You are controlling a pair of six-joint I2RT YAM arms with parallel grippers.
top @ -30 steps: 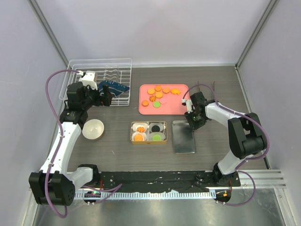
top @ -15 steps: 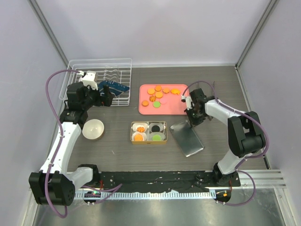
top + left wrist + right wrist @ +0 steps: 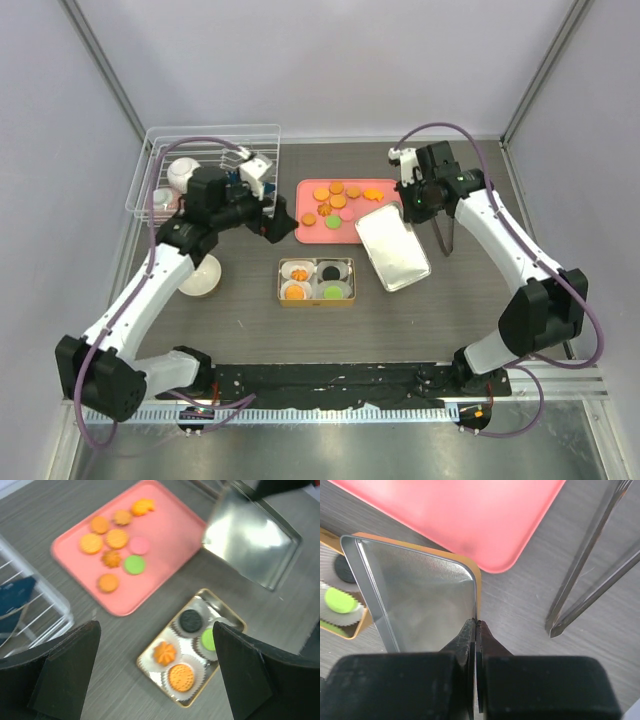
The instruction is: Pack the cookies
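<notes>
Lid (image 3: 392, 248) hangs tilted mid-counter, its rim pinched in the clenched right tool (image 3: 425, 205); left tool (image 3: 265, 222) is released, empty. Cookies (image 3: 296, 292) sit in the gold tin (image 3: 317, 305), more on the pink tray (image 3: 345, 233). Best level the lid and square its corners before lowering.

I count nine cookies (image 3: 117, 538) loose on the pink tray (image 3: 170, 535), all lying flat, bunched toward its far and left edges and just beside one another. Seven are orange: some plain rounds with a ridged face, one flower-shaped, and one lobed piece farthest to the right. A pale pink disc (image 3: 139, 544) and a green disc (image 3: 134, 564) sit side by side at the near side of the bunch. Four more lie in the gold tin (image 3: 316, 303), each flat in its own white paper cup (image 3: 196, 659): two orange on the left side, black at the far right, green at the near right.
</notes>
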